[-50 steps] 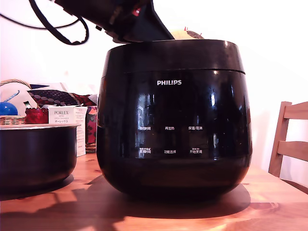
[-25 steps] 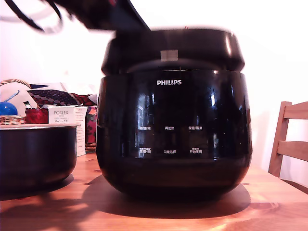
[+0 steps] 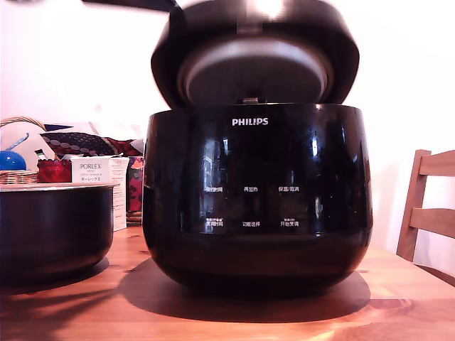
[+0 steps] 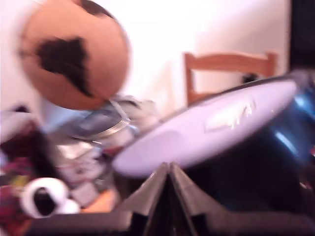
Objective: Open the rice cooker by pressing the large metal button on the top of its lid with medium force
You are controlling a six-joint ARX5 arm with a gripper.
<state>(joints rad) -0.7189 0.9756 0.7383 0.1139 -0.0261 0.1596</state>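
Observation:
The glossy black rice cooker (image 3: pixel 257 192) stands in the middle of the wooden table. Its lid (image 3: pixel 256 50) is swung up and stands open, blurred, with the round grey metal plate (image 3: pixel 254 71) on its underside facing the exterior view. In the wrist view the lid's top (image 4: pixel 211 128) shows as a pale, shiny, tilted surface just beyond my gripper (image 4: pixel 169 169). My gripper is shut, its fingertips pressed together with nothing between them. The metal button is too blurred to make out. Only a dark sliver of my arm (image 3: pixel 135 3) shows along the exterior view's top edge.
A smaller matte black pot (image 3: pixel 53 227) sits at the exterior view's left, with a PORLEX box (image 3: pixel 96 174) and a basket (image 3: pixel 14 174) behind it. A wooden chair (image 3: pixel 426 206) stands at the right. An orange ball with dark patches (image 4: pixel 74 54) shows in the wrist view.
The lid went from shut to cracked to standing open. My arm lifted off the lid and left the exterior view toward its upper left.

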